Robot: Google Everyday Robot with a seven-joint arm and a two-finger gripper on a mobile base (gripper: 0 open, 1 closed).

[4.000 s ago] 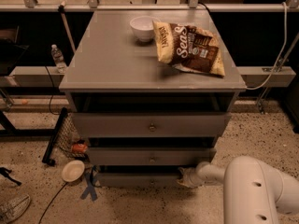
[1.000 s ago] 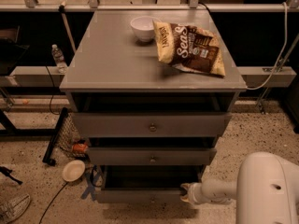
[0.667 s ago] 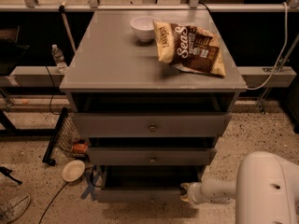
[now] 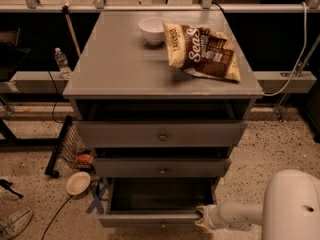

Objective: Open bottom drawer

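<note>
Where the lower edge of the frame cuts across the floor, the bottom drawer (image 4: 150, 219) stands open, its front well forward of the two drawers above and its dark inside showing behind that front. The tool (image 4: 201, 218) sits at the lower right of the frame, right against the right end of the drawer's front; whether it is wide, narrow or gripping that end I cannot tell. A pale arm (image 4: 235, 215) runs from it to the right into the robot's rounded white body (image 4: 292, 206) in the bottom right corner.

Above, the middle drawer (image 4: 162, 168) and the top drawer (image 4: 160, 134) each show a small round knob at centre, and both sit slightly out, with dark gaps over them. On the grey top of the desk (image 4: 125, 64), a small white bowl (image 4: 152, 30) stands near the back edge, and a brown and yellow chip bag (image 4: 202, 51) lies just to its right.

At the left of the frame, a water bottle (image 4: 61, 62) stands on a low ledge. Lower left, a round dish (image 4: 78, 183) lies on the speckled floor, near a blue tape cross (image 4: 96, 196).
</note>
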